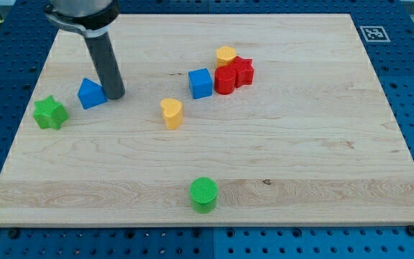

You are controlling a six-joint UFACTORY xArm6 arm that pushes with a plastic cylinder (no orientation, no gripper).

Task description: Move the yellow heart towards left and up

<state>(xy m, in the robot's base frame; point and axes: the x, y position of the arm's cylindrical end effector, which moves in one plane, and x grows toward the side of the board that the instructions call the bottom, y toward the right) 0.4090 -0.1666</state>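
Note:
The yellow heart (171,113) stands near the middle of the wooden board (322,144), apart from the other blocks. My tip (115,96) is down on the board at the view's left, touching or nearly touching the right side of a blue triangular block (91,93). The tip is well to the left of the yellow heart and a little above it. The dark rod rises from the tip to the view's top left.
A green star (49,113) sits left of the blue triangular block. A blue cube (200,83), a red rounded block (225,80), a red star (244,70) and a second yellow block (226,55) cluster above and right of the heart. A green cylinder (203,194) stands near the bottom edge.

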